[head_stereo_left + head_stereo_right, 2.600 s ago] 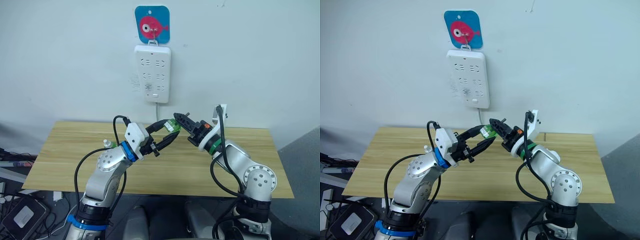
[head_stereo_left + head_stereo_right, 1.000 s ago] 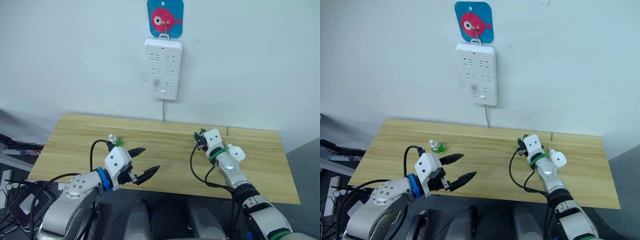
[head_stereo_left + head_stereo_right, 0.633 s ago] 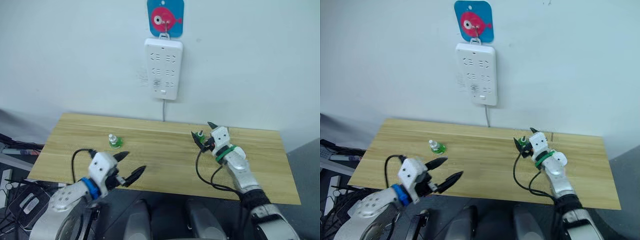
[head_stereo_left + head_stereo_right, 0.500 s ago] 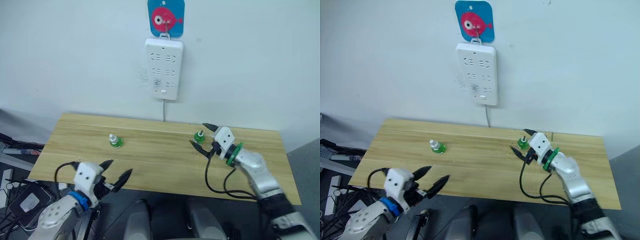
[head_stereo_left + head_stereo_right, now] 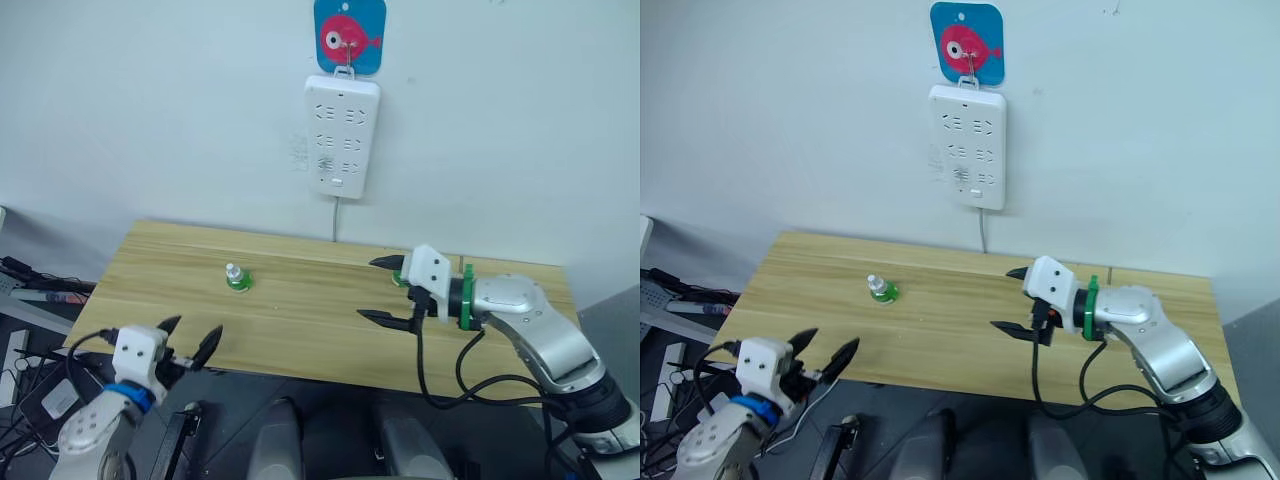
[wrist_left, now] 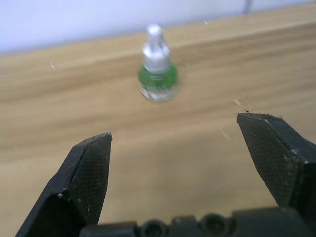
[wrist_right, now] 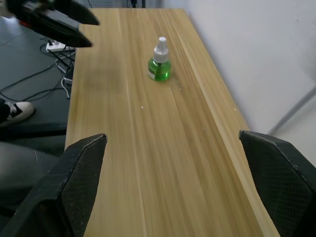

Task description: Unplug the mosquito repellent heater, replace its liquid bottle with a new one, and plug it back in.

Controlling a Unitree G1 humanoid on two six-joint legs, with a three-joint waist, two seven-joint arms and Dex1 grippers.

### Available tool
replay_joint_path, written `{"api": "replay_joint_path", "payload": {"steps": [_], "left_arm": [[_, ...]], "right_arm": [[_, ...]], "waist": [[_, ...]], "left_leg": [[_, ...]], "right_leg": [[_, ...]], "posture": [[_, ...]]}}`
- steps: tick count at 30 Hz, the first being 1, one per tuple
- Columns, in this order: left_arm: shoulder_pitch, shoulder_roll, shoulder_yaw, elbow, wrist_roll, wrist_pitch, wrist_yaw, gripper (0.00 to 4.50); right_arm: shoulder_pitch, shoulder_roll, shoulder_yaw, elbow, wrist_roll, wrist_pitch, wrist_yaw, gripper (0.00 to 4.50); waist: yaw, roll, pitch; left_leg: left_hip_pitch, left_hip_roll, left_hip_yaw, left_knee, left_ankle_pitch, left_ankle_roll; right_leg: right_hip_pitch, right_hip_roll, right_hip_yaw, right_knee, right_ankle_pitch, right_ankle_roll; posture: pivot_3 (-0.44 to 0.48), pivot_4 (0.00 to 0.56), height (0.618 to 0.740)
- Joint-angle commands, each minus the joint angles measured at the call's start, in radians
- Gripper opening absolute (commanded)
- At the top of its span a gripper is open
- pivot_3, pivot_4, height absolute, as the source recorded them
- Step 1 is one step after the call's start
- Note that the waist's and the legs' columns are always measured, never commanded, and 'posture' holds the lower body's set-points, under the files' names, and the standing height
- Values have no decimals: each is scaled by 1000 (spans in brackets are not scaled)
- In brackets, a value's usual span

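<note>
A small green liquid bottle (image 5: 237,279) with a white cap stands upright on the wooden table (image 5: 300,320), left of centre. It appears again as the bottle (image 6: 157,66) ahead of my open left gripper (image 6: 182,163) and as the bottle (image 7: 159,61) far beyond my open right gripper (image 7: 173,182). My left gripper (image 5: 185,340) hangs off the table's front left edge, empty. My right gripper (image 5: 383,290) hovers over the table's right half, empty. A bit of a second green bottle (image 5: 399,278) peeks out just behind it. The mosquito repellent heater is out of view.
A long white power strip (image 5: 343,135) hangs on the wall from a blue plaque with a red fish (image 5: 349,22), its cord dropping behind the table. Cables and boxes lie on the floor at the left (image 5: 40,290).
My right gripper opened, left a green bottle standing at the back right and drew away from it. My left arm dropped to the table's front left edge. The camera shifted.
</note>
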Motion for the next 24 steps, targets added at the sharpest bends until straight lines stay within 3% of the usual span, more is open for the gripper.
{"api": "replay_joint_path", "payload": {"steps": [1, 9, 15, 24], "left_arm": [[-60, -11, -20, 72, 39, -50, 25, 4500], [-253, -33, -79, 334, 106, -172, 26, 4500], [-378, -60, -105, 526, 154, -315, 56, 4500], [-475, -83, -122, 640, 169, -394, 71, 4500]], "right_arm": [[-34, 16, 20, -96, 11, 103, -26, 4481], [-74, 30, -25, -234, 104, 337, -74, 4481], [-49, -16, -64, -286, 153, 412, -73, 4481], [-29, -68, -88, -329, 218, 452, -70, 4481]], "waist": [[0, -1, 16], [-1, 0, 98], [-2, 0, 130], [-17, 1, 140]], "left_leg": [[0, 0, 0, 0, 0, 0], [-3, 0, -1, -2, 0, 0], [-5, -2, -2, -2, 0, 0], [-5, -2, -2, -1, 0, -1]], "right_leg": [[-1, 0, 0, 0, 0, 0], [-3, -1, -2, 1, 1, 1], [-3, -4, -4, 1, 2, -1], [-3, -4, -3, 0, -1, 4]], "posture": [[-34, 352, 704], [-103, 470, 704], [-124, 484, 704], [-125, 488, 704]]}}
